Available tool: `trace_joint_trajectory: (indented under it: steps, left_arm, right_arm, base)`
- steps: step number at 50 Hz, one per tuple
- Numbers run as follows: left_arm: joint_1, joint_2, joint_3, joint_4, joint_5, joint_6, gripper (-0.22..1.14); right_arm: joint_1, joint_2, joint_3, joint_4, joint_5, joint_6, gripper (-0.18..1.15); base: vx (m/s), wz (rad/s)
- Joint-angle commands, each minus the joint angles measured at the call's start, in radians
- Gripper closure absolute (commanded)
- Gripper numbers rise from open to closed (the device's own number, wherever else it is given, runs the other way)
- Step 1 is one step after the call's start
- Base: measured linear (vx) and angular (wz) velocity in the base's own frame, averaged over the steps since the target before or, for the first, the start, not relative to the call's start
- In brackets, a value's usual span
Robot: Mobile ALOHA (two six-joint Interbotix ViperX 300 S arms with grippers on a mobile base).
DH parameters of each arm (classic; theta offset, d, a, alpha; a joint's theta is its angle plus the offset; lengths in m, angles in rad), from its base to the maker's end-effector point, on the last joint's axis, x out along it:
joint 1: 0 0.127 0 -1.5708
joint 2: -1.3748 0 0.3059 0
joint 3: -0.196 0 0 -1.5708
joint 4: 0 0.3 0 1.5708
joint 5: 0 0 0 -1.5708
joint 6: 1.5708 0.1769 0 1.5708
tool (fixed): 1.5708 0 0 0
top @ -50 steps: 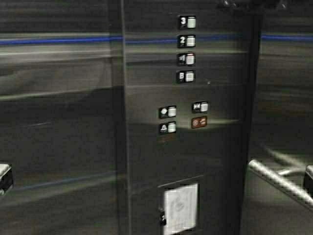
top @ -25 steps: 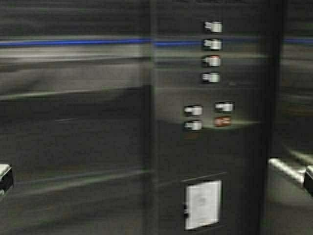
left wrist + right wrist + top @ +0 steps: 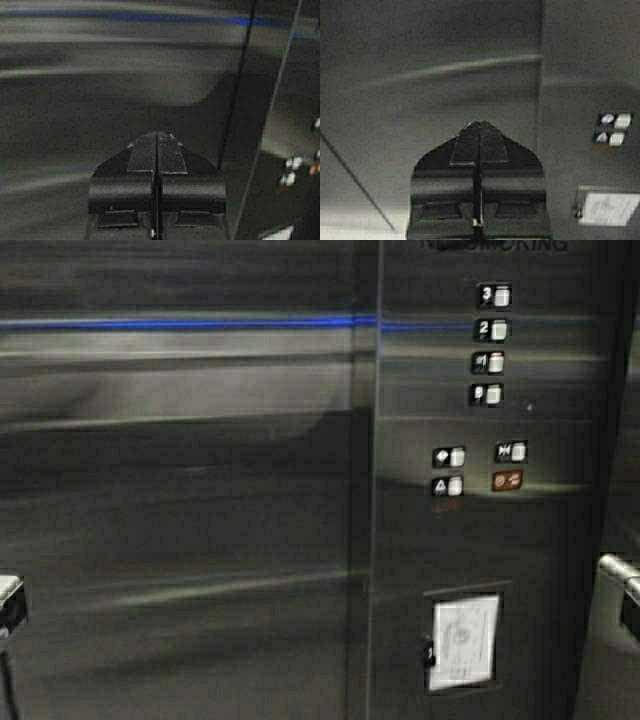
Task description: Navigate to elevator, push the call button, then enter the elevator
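I am inside the elevator (image 3: 180, 490), facing its brushed-steel cabin wall, which has a thin blue reflection across the top. The call button is out of view. In the left wrist view my left gripper (image 3: 157, 135) is shut and holds nothing, and it points at the steel wall (image 3: 100, 90). My right gripper (image 3: 480, 124) is also shut and holds nothing, with the steel wall (image 3: 420, 100) ahead of it. In the high view only slivers of the arms show at the far left and far right edges.
The dark cabin panel (image 3: 470, 530) stands on the right with floor buttons (image 3: 492, 344), door and alarm buttons (image 3: 478, 468) and a white notice (image 3: 464, 640). A steel handrail (image 3: 618, 568) juts in at the right edge. The wall is close ahead.
The robot has moved: the whole cabin view has slid to the right, and the button panel has gone from the middle to the right. Both grippers stay shut.
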Motion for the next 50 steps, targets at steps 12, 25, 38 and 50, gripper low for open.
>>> trace_joint_trajectory:
  steps: [12,25,38,50]
  left_arm:
    - [-0.002,0.009,-0.014,-0.002,0.006,0.021,0.89]
    - [-0.002,0.032,-0.028,-0.011,0.005,0.029,0.89]
    - [-0.002,0.077,-0.040,-0.011,-0.012,0.031,0.89]
    - [-0.002,0.078,-0.043,-0.011,-0.015,0.029,0.89]
  right_arm:
    - [-0.002,-0.002,-0.015,-0.005,-0.043,-0.015,0.91]
    - [-0.003,0.018,-0.018,-0.005,-0.081,-0.014,0.91]
    - [-0.026,0.020,-0.012,-0.006,-0.097,-0.018,0.91]
    - [-0.066,0.018,-0.012,-0.006,-0.107,-0.018,0.91]
  base:
    - [-0.21,0.03]
    - [-0.26,0.05]
    - [-0.26,0.12]
    - [-0.20,0.17]
